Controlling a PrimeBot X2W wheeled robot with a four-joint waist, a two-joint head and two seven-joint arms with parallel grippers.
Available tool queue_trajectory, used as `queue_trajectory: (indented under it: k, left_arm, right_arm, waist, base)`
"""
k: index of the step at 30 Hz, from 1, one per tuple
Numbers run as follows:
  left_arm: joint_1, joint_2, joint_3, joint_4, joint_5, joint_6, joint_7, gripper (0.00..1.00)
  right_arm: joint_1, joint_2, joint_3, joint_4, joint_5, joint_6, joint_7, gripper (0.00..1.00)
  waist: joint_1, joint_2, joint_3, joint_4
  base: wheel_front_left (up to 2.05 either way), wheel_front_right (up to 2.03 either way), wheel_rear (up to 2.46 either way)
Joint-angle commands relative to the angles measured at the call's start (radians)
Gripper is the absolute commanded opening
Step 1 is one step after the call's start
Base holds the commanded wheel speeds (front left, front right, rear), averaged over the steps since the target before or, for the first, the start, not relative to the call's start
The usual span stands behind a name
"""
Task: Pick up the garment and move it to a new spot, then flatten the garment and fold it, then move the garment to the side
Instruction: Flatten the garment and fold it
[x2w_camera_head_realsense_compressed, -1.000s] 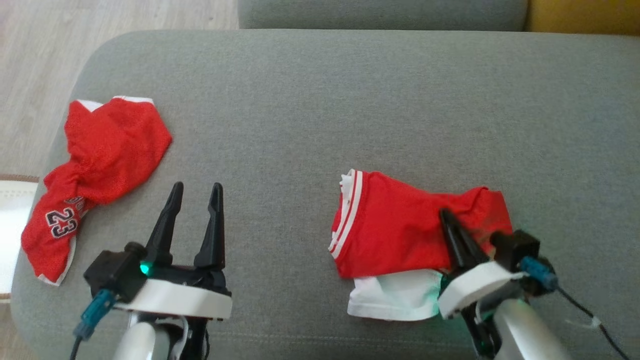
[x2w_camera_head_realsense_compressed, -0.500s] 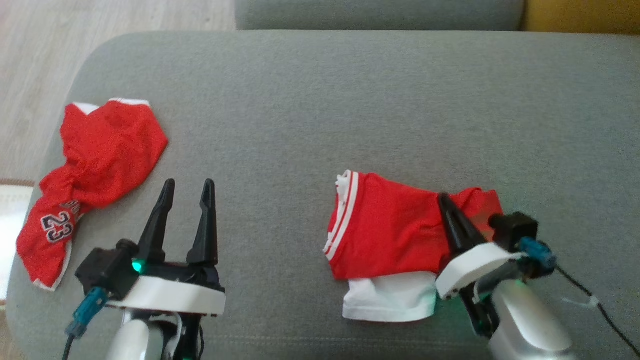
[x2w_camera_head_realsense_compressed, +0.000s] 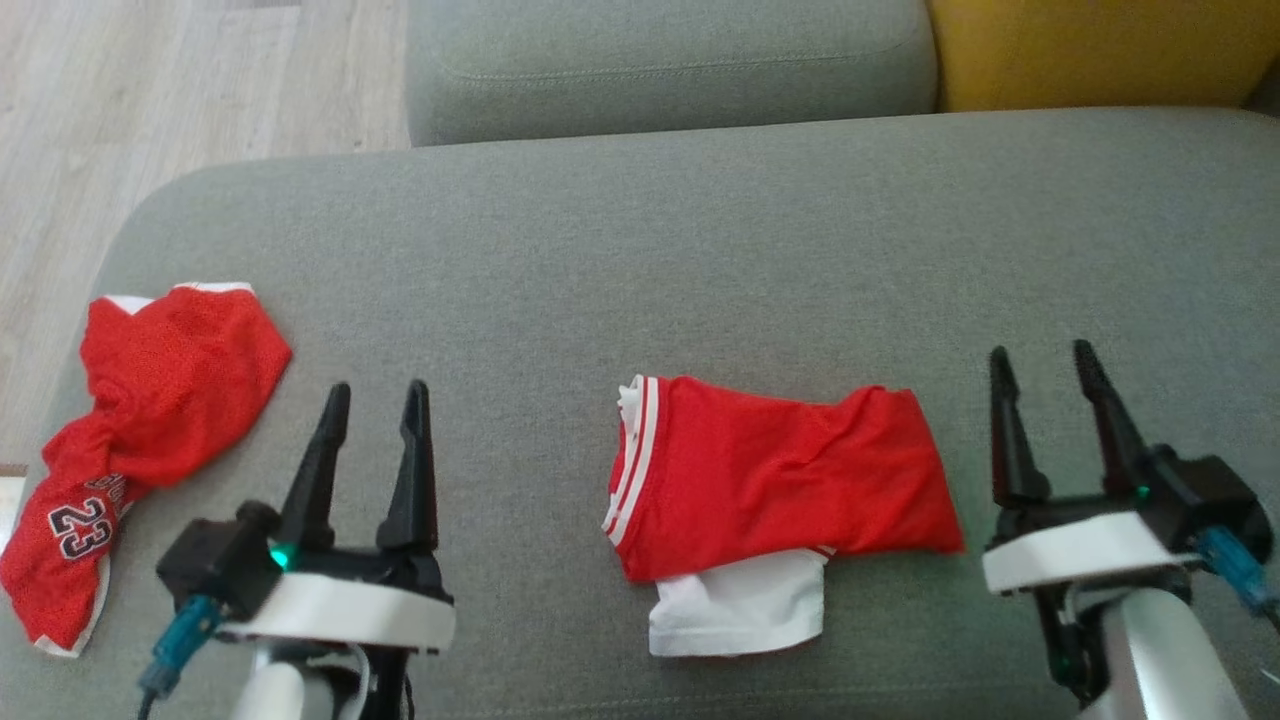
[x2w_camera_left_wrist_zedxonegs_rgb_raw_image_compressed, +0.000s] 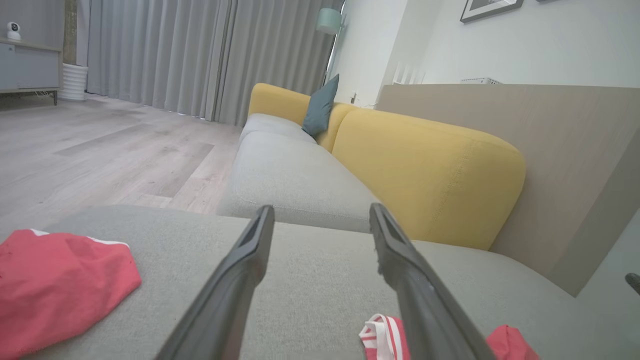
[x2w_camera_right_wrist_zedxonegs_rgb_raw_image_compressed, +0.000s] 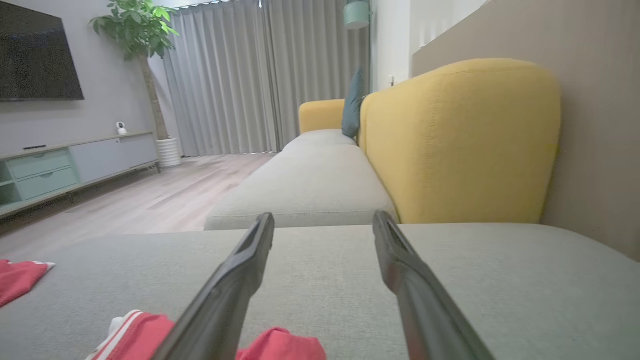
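Note:
A folded red garment (x2w_camera_head_realsense_compressed: 780, 475) with white stripes at its left end and a white layer sticking out below lies on the grey sofa seat (x2w_camera_head_realsense_compressed: 640, 240). My right gripper (x2w_camera_head_realsense_compressed: 1040, 370) stands open just right of it, apart from the cloth, with nothing between its fingers. My left gripper (x2w_camera_head_realsense_compressed: 375, 400) is open at the lower left, between the two garments. The left wrist view catches the garment's striped edge (x2w_camera_left_wrist_zedxonegs_rgb_raw_image_compressed: 380, 332) by the right finger. In the right wrist view, the red cloth (x2w_camera_right_wrist_zedxonegs_rgb_raw_image_compressed: 280, 347) lies low and left of the fingers.
A second, crumpled red jersey with the number 23 (x2w_camera_head_realsense_compressed: 140, 420) lies at the seat's left end, near the edge. Behind are another grey seat cushion (x2w_camera_head_realsense_compressed: 660, 60) and a yellow backrest (x2w_camera_head_realsense_compressed: 1090, 50). Wooden floor (x2w_camera_head_realsense_compressed: 150, 90) lies to the left.
My right gripper let go of the red garment, opened and drew back to its right. The head camera tilted, shifting the whole picture. The left gripper kept its place.

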Motion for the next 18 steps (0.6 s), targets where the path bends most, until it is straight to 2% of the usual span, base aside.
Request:
queue_trajectory:
  k: [1,9,18]
  left_arm:
    - [-0.018,0.002,0.03,-0.025,-0.003,0.004,-0.012,1.0]
    - [0.008,0.002,0.03,-0.002,-0.001,0.004,-0.012,1.0]
    - [0.004,0.002,0.035,0.0,0.0,-0.001,-0.012,1.0]
  right_arm:
    - [-0.012,-0.002,0.008,-0.051,-0.015,-0.001,-0.011,1.0]
    - [0.068,-0.002,-0.046,-0.059,-0.041,-0.001,-0.011,1.0]
    - [0.073,-0.002,-0.047,-0.044,-0.028,-0.001,-0.011,1.0]
  waist:
    - [0.0,0.0,-0.004,-0.004]
    - [0.0,0.0,-0.007,-0.008]
    - [0.0,0.0,-0.001,-0.005]
  base:
    - [0.0,0.0,0.0]
    - [0.0,0.0,0.0]
    - [0.0,0.0,0.0]
